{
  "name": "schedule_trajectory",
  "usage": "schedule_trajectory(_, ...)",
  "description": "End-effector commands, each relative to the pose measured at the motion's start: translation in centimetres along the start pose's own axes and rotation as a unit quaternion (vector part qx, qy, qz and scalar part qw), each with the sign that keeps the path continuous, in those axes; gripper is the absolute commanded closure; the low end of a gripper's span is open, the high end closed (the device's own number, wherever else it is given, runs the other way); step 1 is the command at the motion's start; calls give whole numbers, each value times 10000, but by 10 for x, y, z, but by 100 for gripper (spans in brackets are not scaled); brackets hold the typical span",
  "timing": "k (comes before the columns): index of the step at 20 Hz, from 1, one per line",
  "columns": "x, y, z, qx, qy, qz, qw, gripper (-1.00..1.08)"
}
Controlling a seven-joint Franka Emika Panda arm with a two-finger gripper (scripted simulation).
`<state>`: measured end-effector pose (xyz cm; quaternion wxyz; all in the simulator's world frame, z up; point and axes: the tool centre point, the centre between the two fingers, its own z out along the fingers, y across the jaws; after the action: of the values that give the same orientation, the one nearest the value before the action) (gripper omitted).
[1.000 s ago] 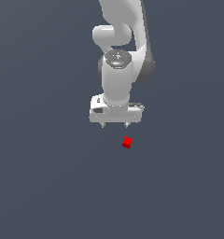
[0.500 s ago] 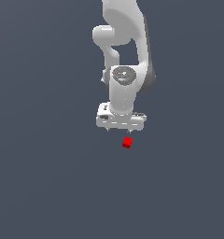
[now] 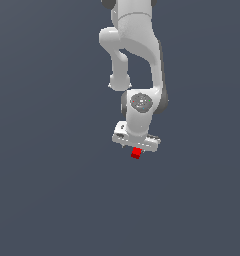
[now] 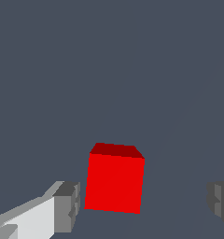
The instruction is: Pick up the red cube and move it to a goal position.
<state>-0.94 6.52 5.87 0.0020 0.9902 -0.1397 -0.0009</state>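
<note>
Am straddling red cube (image 4: 114, 182), gripper (image 4: 144, 205) jaws standing apart, not touching. Judging cube rigid, light; am targeting flat opposite side faces.

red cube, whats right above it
The white gripper hangs directly over the red cube, its top still showing in the exterior view. In the wrist view the cube sits between the open fingers, with gaps on both sides.

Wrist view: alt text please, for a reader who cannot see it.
A red cube sits between the two open fingers of the gripper, touching neither, with a clear gap on each side. Plain dark grey surface fills the rest.
</note>
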Motion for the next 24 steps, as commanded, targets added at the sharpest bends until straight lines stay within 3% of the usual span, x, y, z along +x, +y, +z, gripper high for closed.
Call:
schedule_trajectory(1,-1,-6,14,6,7,179,9998,-92)
schedule_trajectory(11,0,-18,39,19,7,470,9989,-92)
schedule_trajectory(12,0,-18,39,19,7,470,9989,108)
schedule_trajectory(24,0,-18,37,20,6,467,9989,108)
